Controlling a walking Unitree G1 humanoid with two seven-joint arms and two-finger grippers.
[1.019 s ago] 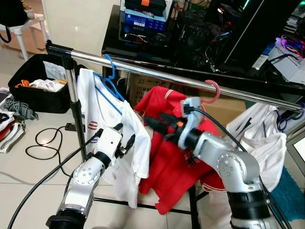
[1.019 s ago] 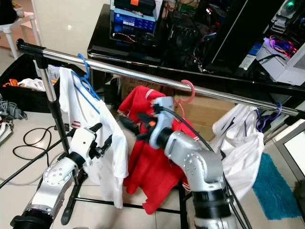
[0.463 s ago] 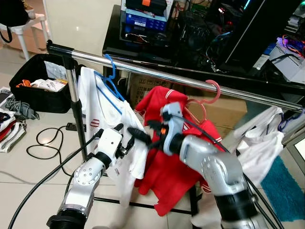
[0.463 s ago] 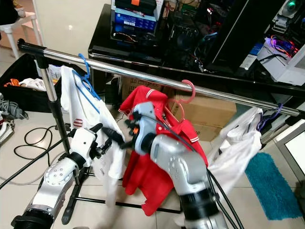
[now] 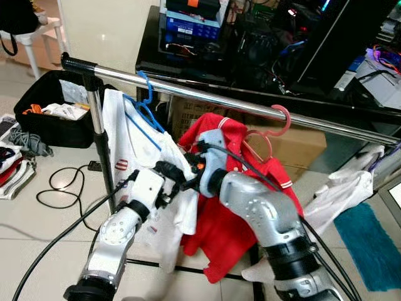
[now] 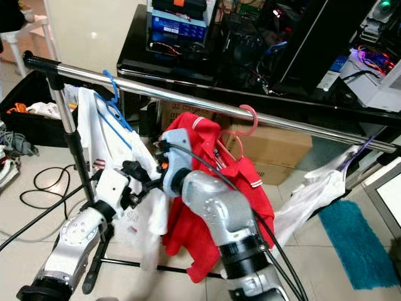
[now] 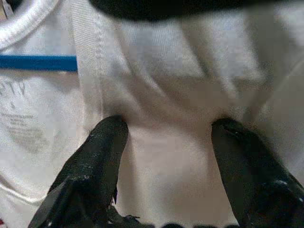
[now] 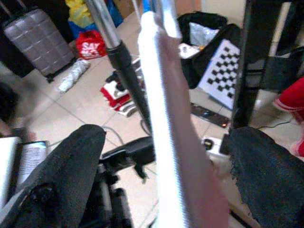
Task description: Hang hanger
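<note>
We are viewing a steel rail (image 5: 207, 97) carrying a blue hanger (image 5: 143, 106) with a white shirt (image 5: 135, 141) at left, a pink hanger (image 5: 269, 128) with a red shirt (image 5: 216, 207) at centre. A black surface (image 5: 188, 59) of electronics is standing behind, a suitcase (image 5: 44, 116) far left. The left gripper (image 7: 166, 137), jaws apart, is pressing against white cloth. The right gripper (image 8: 161, 137), jaws wide, is straddling the shirt's edge, having swung leftward from the red shirt. The far-right white garment (image 5: 351, 191) has slipped lower.

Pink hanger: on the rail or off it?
On: the pink hanger hooks over the rail, with the red shirt hanging below.
</note>
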